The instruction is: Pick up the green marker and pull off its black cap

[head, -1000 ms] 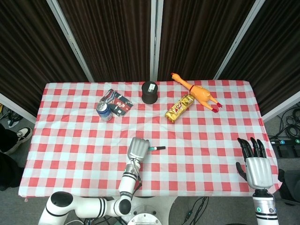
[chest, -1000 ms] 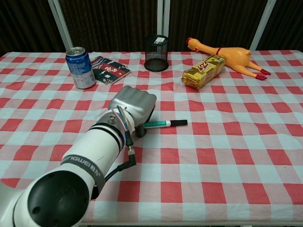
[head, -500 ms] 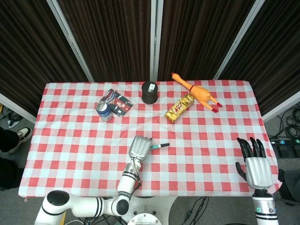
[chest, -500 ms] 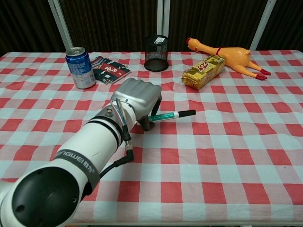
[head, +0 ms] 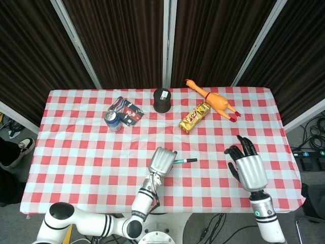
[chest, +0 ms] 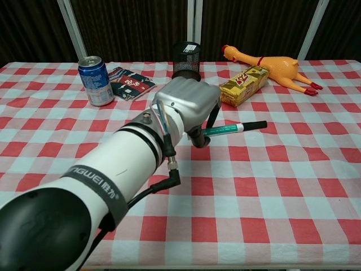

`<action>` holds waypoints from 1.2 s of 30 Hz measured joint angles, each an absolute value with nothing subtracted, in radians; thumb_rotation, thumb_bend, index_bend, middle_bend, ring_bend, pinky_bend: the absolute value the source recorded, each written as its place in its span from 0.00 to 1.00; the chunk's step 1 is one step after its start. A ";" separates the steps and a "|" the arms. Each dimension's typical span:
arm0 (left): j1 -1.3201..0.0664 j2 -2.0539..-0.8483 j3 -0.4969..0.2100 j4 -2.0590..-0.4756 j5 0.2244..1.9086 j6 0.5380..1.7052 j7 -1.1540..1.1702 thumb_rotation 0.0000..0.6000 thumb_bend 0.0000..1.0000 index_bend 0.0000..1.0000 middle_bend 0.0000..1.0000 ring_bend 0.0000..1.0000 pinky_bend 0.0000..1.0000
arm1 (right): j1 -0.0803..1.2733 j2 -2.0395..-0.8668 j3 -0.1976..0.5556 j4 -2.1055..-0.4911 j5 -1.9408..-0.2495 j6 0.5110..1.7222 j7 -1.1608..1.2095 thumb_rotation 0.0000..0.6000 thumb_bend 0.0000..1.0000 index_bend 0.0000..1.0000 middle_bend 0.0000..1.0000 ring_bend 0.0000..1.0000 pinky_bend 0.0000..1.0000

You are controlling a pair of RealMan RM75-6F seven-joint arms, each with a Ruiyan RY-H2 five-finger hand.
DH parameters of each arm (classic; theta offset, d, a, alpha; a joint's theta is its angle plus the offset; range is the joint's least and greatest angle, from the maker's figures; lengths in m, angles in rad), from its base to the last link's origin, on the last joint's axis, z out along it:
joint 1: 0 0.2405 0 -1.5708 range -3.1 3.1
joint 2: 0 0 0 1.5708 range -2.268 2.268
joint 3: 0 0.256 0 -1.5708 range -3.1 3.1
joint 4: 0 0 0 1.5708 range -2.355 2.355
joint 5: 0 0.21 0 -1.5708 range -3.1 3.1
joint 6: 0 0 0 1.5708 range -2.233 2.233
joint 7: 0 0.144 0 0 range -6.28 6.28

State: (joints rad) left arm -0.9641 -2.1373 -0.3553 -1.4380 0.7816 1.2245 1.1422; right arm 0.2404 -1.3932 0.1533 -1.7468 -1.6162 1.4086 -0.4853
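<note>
My left hand point(head: 161, 161) point(chest: 188, 105) grips the green marker point(chest: 225, 130) point(head: 181, 161) by its body and holds it above the checked tablecloth, roughly level. Its black cap point(chest: 255, 125) point(head: 191, 160) sticks out to the right, free of the fingers. My right hand point(head: 247, 166) hovers over the right part of the table with fingers spread and nothing in it, a short way right of the cap. The chest view does not show the right hand.
At the back stand a blue drink can point(chest: 95, 80), a dark snack packet point(chest: 130, 82), a black mesh pen cup point(chest: 186, 62), a golden snack bar point(chest: 243, 84) and a rubber chicken point(chest: 269, 67). The table's front edge point(chest: 225, 264) runs below.
The left hand has lifted the marker off the cloth and carried it up and to the right. The right hand has come in from the right edge toward the centre.
</note>
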 measured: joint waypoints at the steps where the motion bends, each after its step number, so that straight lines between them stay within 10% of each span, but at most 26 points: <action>1: -0.968 -2.135 -0.357 -1.442 0.778 1.227 1.151 1.00 0.45 0.59 0.62 0.62 0.62 | 0.256 -1.405 0.160 -1.752 -1.603 1.387 -0.505 1.00 0.22 0.43 0.39 0.10 0.18; 36: -1.058 -2.034 -0.350 -1.568 0.721 1.277 1.211 1.00 0.45 0.59 0.62 0.62 0.62 | 0.488 -1.640 0.199 -1.700 -1.256 1.203 -0.815 1.00 0.23 0.46 0.41 0.12 0.18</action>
